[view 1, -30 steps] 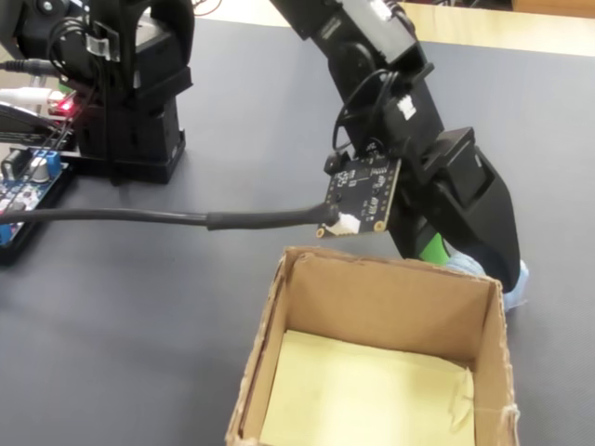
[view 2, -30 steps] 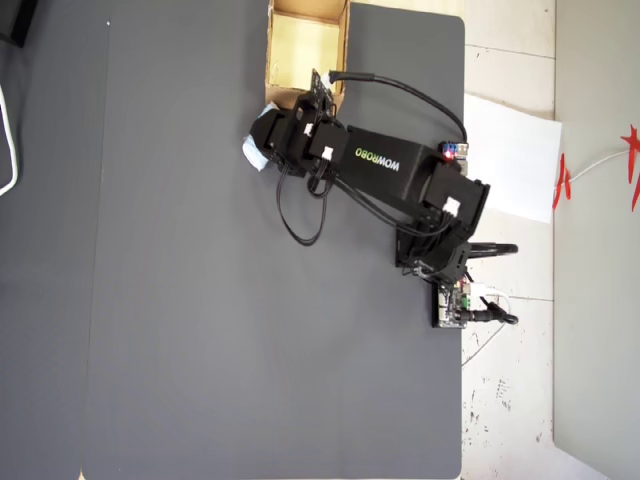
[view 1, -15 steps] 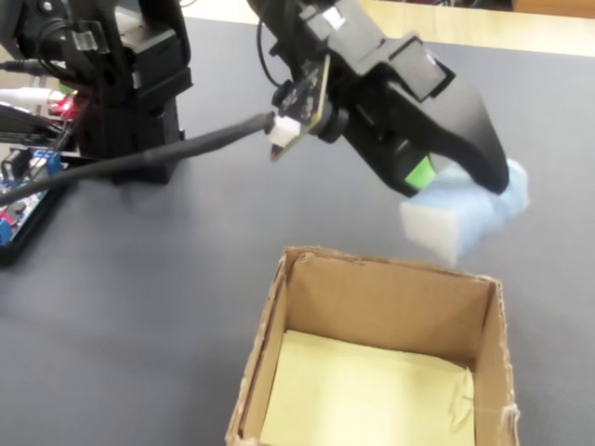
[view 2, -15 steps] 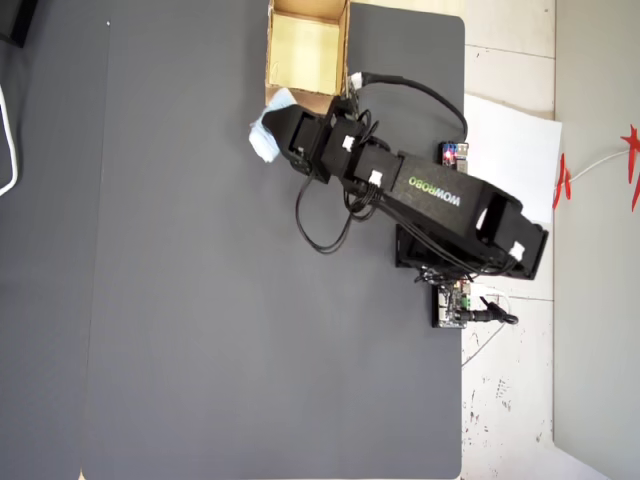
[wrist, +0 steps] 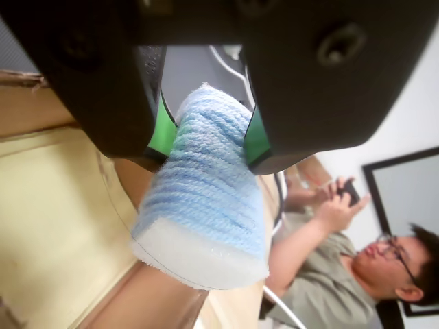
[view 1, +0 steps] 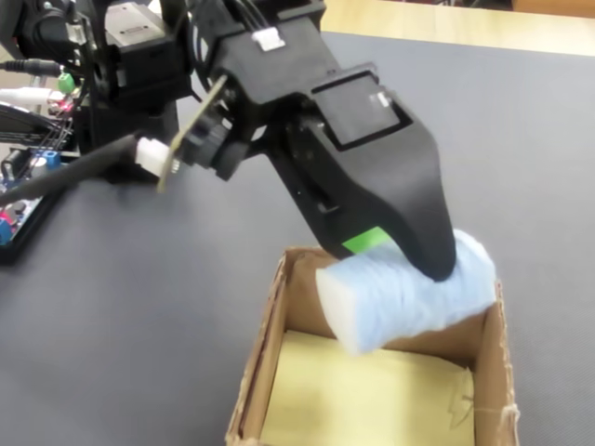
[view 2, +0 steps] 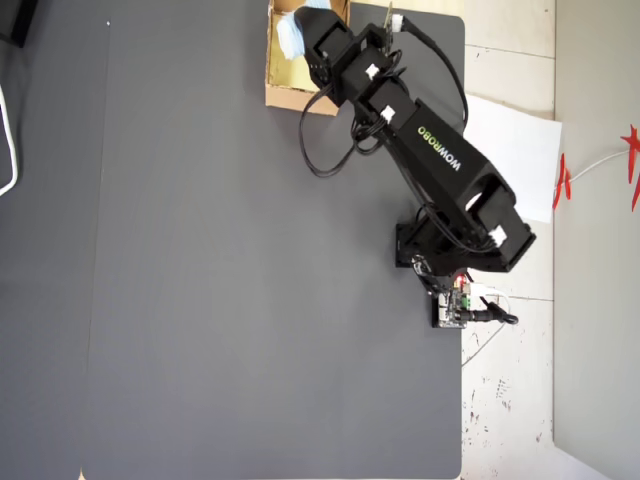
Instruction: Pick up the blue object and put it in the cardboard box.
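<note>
Clamped between the gripper's (wrist: 206, 140) two black jaws, the blue object (wrist: 203, 199) hangs in the air over the cardboard box (view 1: 270, 325) — the wrist view shows both green-lined fingers (wrist: 162, 127) pressing its sides, a detail the fixed view half hides behind the near jaw. That fixed view, in turn, shows the gripper (view 1: 409, 265) holding the blue object (view 1: 409, 288) just above the box's far wall, clear of the pale yellow floor. Its long axis runs roughly level, left to right in this view, the whitish end face pointing left. From overhead, only a sliver of the blue object (view 2: 289, 30) shows beside the gripper (view 2: 300, 28), over the cardboard box (view 2: 290, 95) at the dark table's (view 2: 220, 300) far edge.
</note>
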Controlling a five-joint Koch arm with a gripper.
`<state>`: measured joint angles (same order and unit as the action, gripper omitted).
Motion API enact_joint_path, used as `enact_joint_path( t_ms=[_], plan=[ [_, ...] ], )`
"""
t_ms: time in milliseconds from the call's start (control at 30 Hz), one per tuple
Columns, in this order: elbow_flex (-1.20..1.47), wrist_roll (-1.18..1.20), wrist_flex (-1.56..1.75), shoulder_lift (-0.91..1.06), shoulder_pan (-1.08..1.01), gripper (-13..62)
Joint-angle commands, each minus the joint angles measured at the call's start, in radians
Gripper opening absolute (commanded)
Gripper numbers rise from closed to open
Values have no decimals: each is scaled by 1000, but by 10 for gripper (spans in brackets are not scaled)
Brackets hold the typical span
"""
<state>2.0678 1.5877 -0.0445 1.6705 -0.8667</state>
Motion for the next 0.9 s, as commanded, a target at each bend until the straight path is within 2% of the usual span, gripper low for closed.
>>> enact_joint_path(
  t_ms=[0,100,233,267,633,867],
  plan=[
    [-43,18,25,25,-5,96],
    [-28,23,6,43,-5,106],
    [12,101,-3,71,2,274],
    [18,104,-3,75,3,285],
    [80,115,60,158,34,308],
    [181,121,178,262,169,312]
  ],
)
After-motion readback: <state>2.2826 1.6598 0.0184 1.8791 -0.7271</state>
